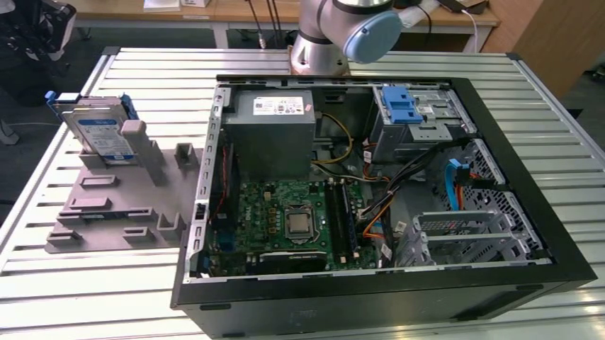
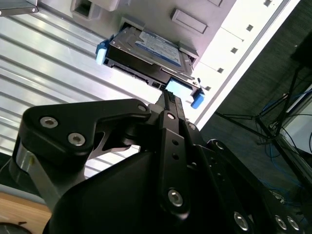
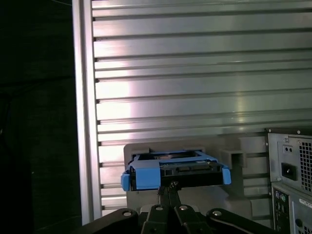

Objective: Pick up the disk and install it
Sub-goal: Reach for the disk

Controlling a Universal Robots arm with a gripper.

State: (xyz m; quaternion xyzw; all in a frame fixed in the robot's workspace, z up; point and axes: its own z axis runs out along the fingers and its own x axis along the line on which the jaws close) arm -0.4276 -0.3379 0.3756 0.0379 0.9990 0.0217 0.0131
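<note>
One disk [image 1: 99,134] with a blue-and-white label stands in the grey rack [image 1: 106,212], the claw [image 3: 168,186] pressed together.

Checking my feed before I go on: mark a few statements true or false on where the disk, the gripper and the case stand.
1. The disk stands on edge in the grey fixture. True.
2. The gripper is clamped on the disk. False: the gripper is shut on nothing, and the disk stands free.
3. The computer case lies open, its motherboard exposed. True.
4. The grey fixture sits at the exterior view's right of the computer case. False: it sits at the left.
</note>
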